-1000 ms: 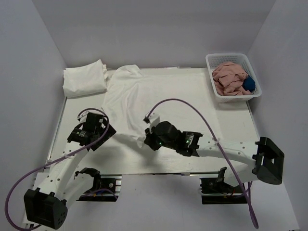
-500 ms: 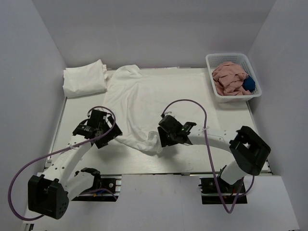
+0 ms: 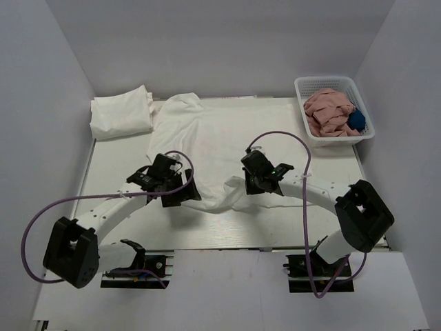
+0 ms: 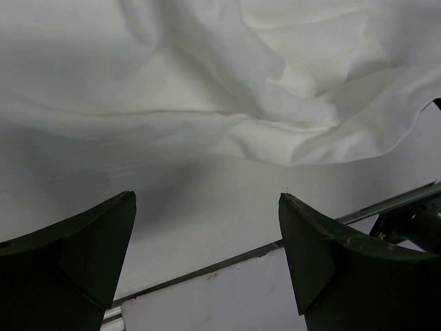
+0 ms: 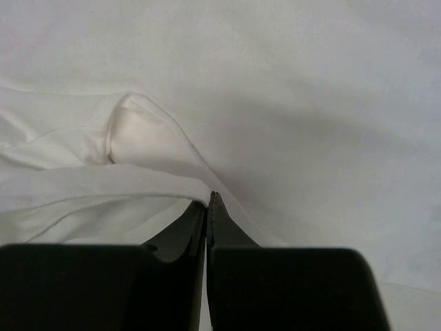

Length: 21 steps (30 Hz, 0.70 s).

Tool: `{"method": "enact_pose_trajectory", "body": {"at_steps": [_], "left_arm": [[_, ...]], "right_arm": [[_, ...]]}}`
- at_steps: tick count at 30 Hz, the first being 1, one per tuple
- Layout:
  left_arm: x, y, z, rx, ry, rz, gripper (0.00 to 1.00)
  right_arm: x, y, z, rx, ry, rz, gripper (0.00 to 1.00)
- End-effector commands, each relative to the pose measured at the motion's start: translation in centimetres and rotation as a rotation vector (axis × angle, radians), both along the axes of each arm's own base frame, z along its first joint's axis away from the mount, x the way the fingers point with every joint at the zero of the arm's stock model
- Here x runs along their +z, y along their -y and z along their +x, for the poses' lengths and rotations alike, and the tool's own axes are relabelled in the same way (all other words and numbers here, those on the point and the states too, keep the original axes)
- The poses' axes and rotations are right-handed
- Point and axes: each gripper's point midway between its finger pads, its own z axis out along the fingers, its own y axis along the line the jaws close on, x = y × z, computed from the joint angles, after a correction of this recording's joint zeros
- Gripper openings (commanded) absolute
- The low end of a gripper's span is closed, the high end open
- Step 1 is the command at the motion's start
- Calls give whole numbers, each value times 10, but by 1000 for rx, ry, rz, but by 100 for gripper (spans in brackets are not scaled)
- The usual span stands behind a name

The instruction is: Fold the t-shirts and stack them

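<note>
A white t-shirt [image 3: 213, 138] lies spread across the table, its near hem bunched into folds [image 4: 207, 83]. My right gripper [image 3: 246, 185] is shut on that hem near its middle. In the right wrist view the cloth edge [image 5: 138, 158] runs into the closed fingertips [image 5: 209, 196]. At the shirt's lower left, my left gripper [image 3: 186, 196] stands open just short of the hem. Only bare table shows between its fingers [image 4: 207, 200]. A second t-shirt [image 3: 122, 114], folded into a thick white bundle, sits at the far left corner.
A white basket [image 3: 301, 89] at the far right holds pink cloth [image 3: 329, 114] and a blue item [image 3: 355, 121]. The table's near edge [image 4: 227, 258] runs just below my left fingers. White walls close in three sides.
My right gripper moved right and away, still shut on the hem, dragging it along. The left arm swung right to the shirt's near left edge.
</note>
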Motion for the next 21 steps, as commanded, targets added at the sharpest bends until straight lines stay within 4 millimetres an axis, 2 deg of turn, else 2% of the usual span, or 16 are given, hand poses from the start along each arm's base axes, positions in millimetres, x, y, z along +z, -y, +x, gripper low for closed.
{"method": "enact_pose_trajectory", "body": {"at_steps": [1,2,4,5,6,7,8,9,10,12,14,15,18,19,21], "left_arm": [[22,36,16,-96,82,-80,94],[14,47,14,-118,66,-83,94],[13,61,17,-141,62,-90,94],[0,65,17,-148,39,-47,94],[-5,67,19,-135,30,-31,94],[-5,67,28,-120,41,-13,94],[-9,70,27,-128,28,4,92],[-13,73,31,-119,10,10,92],[-15,72,35,-110,14,23,92],[-19,71,36,-102,9,63,91],[-21,71,40,-88,7,73,88],[-21,70,42,-82,12,81,86],[-25,68,43,-68,5,92,66],[-26,67,41,-68,-2,97,53],[-32,65,38,-69,-19,109,37]], "right_arm": [[16,-14,10,51,15,62,0],[19,-21,9,87,10,102,0],[25,-26,7,140,19,127,0],[27,-30,9,156,44,146,0],[37,-34,6,181,62,179,0],[36,-35,7,234,99,182,0],[39,-37,5,258,113,190,0],[51,-40,2,289,142,221,0],[51,-37,0,341,173,198,0],[73,-49,-6,434,237,276,0],[87,-52,-9,465,292,319,0],[88,-53,-12,475,291,326,0],[90,-50,-16,492,298,322,0],[92,-50,-17,496,304,327,0],[90,-50,-21,516,300,324,0]]}}
